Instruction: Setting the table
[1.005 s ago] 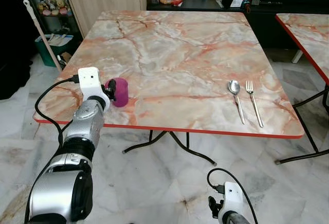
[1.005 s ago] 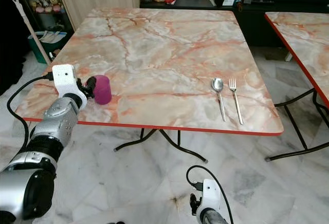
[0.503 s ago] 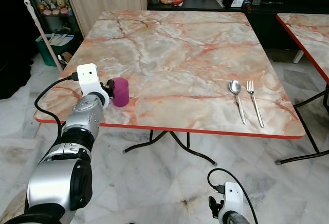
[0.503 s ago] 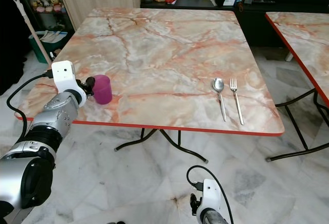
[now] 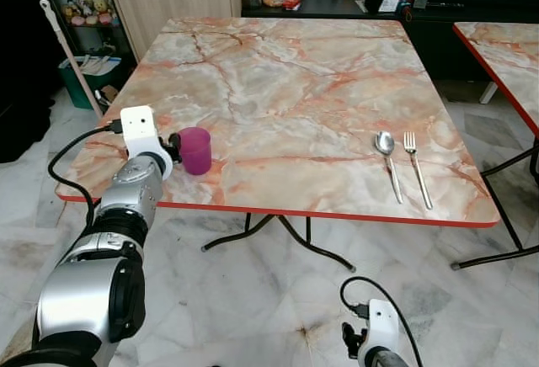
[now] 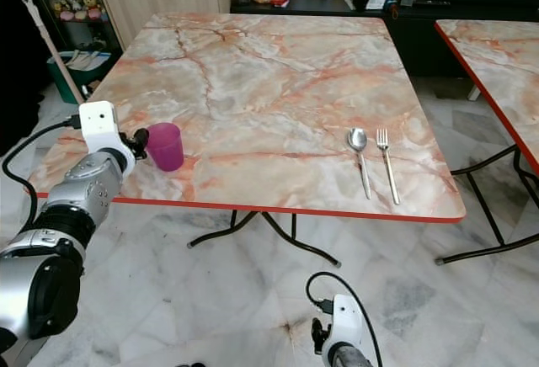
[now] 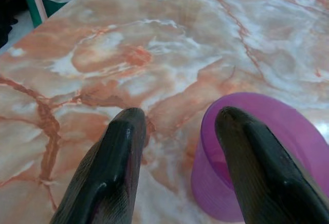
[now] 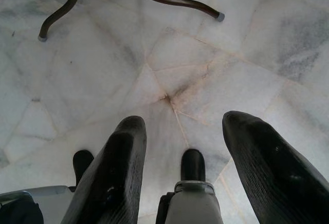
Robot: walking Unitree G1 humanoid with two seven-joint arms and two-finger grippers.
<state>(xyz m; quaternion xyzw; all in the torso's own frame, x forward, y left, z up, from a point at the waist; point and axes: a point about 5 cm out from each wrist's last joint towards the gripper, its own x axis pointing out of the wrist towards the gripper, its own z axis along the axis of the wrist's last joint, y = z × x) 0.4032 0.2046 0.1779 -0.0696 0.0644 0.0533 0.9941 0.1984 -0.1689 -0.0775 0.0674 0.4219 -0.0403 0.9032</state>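
While my left gripper [image 7: 177,131] sits spread and empty just beside the purple cup [image 5: 195,149], my right gripper [image 8: 187,131] hangs open, well below the cup.

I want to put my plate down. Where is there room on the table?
Most of the table is bare. The widest free patch lies between the purple cup near the left front corner and the spoon and fork near the right front. The whole far half is free too. It is tight only around the cup, where the left gripper sits open beside it.
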